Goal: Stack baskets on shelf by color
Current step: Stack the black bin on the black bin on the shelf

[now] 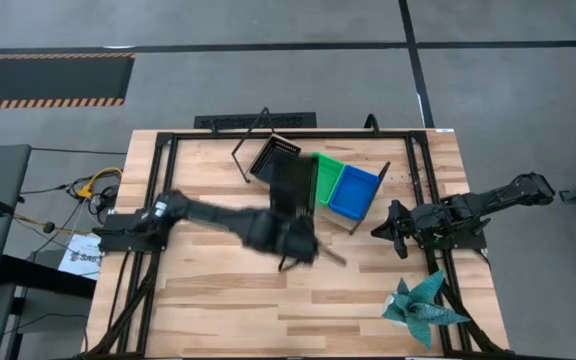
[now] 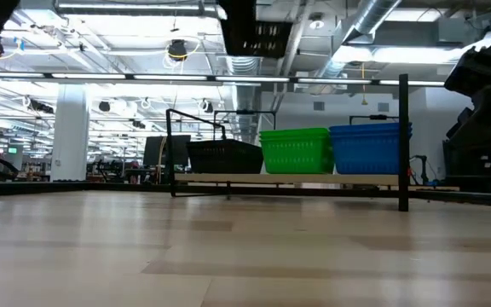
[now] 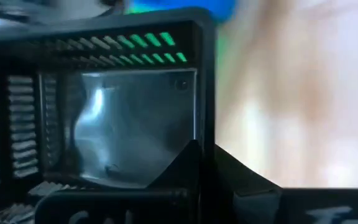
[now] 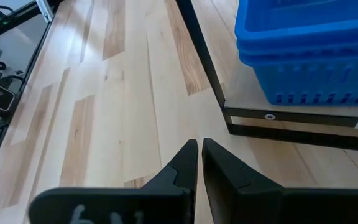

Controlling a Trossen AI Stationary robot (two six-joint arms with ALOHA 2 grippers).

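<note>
the left gripper (image 3: 201, 165) is pinching the wall of a black basket (image 1: 293, 182) above the shelf (image 1: 373, 205) near the table's far edge. the right gripper (image 1: 393, 230), fingers nearly together and empty, is waiting by the right edge.

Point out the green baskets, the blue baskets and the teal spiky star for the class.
green baskets (image 2: 295, 152): low view, front mesh wall.
blue baskets (image 4: 309, 46): right wrist view, side wall of the stack.
teal spiky star (image 1: 420, 308): high view, centre of the folded body.
</note>
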